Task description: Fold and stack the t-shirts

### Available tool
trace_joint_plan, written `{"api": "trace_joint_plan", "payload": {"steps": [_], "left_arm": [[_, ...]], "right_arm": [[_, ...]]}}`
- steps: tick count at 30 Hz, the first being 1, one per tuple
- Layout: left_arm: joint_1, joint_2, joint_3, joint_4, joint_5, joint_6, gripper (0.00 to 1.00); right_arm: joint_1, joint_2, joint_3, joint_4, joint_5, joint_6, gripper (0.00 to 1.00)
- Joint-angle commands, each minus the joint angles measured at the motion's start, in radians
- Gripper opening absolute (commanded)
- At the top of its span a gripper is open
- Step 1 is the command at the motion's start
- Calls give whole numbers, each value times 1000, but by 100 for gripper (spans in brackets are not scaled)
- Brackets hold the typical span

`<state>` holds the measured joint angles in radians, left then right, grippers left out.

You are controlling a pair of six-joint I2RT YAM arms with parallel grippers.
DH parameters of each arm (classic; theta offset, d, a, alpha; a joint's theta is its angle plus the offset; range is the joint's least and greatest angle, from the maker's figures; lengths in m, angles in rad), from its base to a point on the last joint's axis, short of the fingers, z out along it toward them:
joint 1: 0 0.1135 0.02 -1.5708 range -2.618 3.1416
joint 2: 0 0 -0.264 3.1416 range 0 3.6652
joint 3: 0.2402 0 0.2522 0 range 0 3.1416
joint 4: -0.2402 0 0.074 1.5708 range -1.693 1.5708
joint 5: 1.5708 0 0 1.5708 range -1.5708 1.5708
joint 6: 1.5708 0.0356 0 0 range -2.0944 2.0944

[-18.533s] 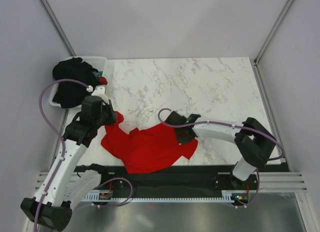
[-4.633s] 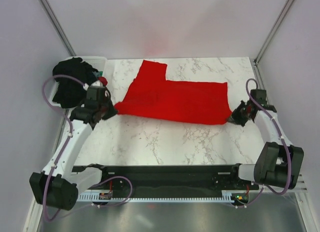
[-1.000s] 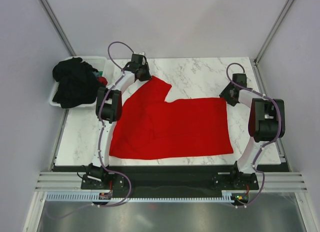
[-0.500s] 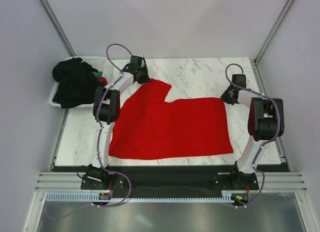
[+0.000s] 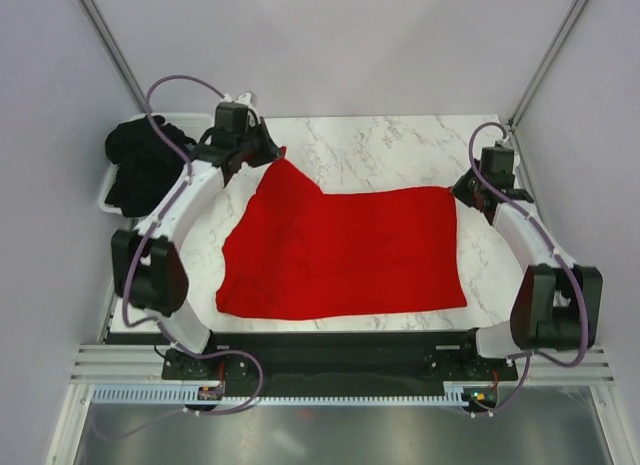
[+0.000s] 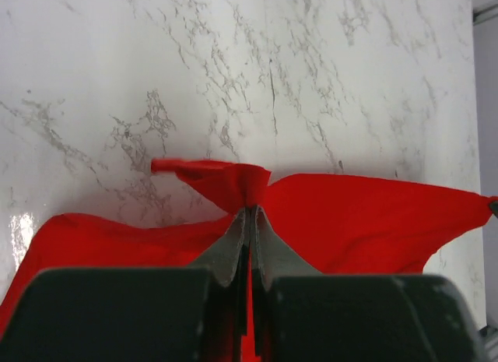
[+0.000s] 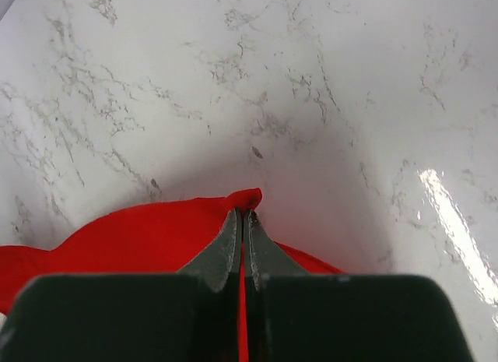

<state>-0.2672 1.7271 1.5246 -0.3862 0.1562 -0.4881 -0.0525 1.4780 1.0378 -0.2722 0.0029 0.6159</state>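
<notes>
Marble tabletop (image 5: 380, 145), grey walls behind. Red t-shirt (image 5: 350, 250) spread out at tabletop centre, far side lifted off the table, near hem at front edge. Left pincer (image 6: 249, 212) clamped tight on far-left corner — fabric bunched at fingertips. Right pincer (image 7: 241, 216) pinched closed on far-right corner. Black t-shirts (image 5: 140, 170) heaped in white tub (image 5: 103, 199), far left.

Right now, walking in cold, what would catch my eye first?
The bright red t-shirt is spread out at the marble table, its two far corners held up off it by the left gripper and right gripper. At the far left, black t-shirts are heaped in a white tub.
</notes>
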Motion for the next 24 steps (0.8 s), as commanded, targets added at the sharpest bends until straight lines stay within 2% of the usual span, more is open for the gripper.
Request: {"api": "trace_joint_plan", "payload": {"steps": [1,9,17,20,21,22,23,24], "left_arm": [[-10,-168,-183,-10,-37,-50,2],[-24,-596,-548,-40,-112,-102,2],[-24,-920,-690,-227,-153,-185,2],[-24,-1023,-759,-317,-170,-273,3],[-24,-1097,-802,-338,-167,-323,10],[-23,-1135,-825,-361,-164,-352,14],[-24,-1182,-849,-396,-161,-381,20],[-24,-1268,-900,-405,-135,-436,40]], "right_arm": [[0,-120,-91,-55,-26,-18,0],[-15,-312,-235,-120,-9,-41,0],[-41,-398,-286,-163,-9,-44,0],[-49,-412,-301,-182,12,-36,0],[-52,-415,-306,-196,14,-31,9],[-55,-413,-312,-203,11,-28,26],[-56,-423,-326,-208,20,-22,71],[-58,-430,-332,-209,26,-7,85]]}}
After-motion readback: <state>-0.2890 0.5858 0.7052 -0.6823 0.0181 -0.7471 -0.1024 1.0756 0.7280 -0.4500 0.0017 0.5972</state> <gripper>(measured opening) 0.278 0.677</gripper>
